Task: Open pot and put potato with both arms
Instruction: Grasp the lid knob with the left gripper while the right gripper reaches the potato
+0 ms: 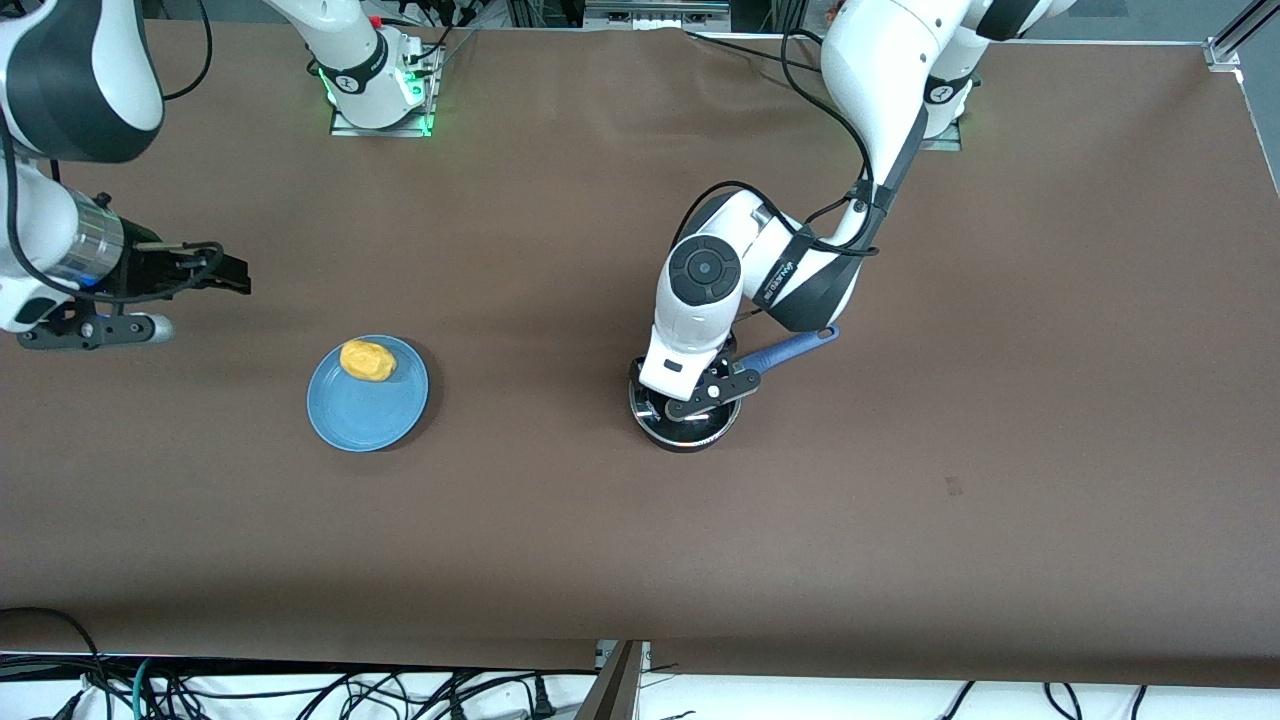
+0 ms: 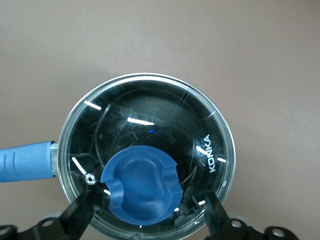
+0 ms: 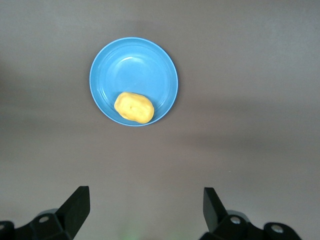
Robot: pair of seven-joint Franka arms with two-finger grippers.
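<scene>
The black pot (image 1: pixel 688 428) stands mid-table with its clear glass lid (image 2: pixel 150 120) on and its blue handle (image 1: pixel 797 347) pointing toward the left arm's end. My left gripper (image 1: pixel 692 403) is low over the lid, open. In the left wrist view (image 2: pixel 146 201) its fingers stand on either side of the blue knob (image 2: pixel 142 187), apart from it. The yellow potato (image 1: pixel 367 360) lies on a light-blue plate (image 1: pixel 370 418) toward the right arm's end. My right gripper (image 1: pixel 236 272) is open and empty, up in the air; in its wrist view (image 3: pixel 145 196) the potato (image 3: pixel 133 107) and plate (image 3: pixel 145 60) lie below.
The brown table (image 1: pixel 900 520) carries only the pot and the plate. The arm bases stand along the table's edge farthest from the front camera. Cables hang below the table's edge nearest the camera.
</scene>
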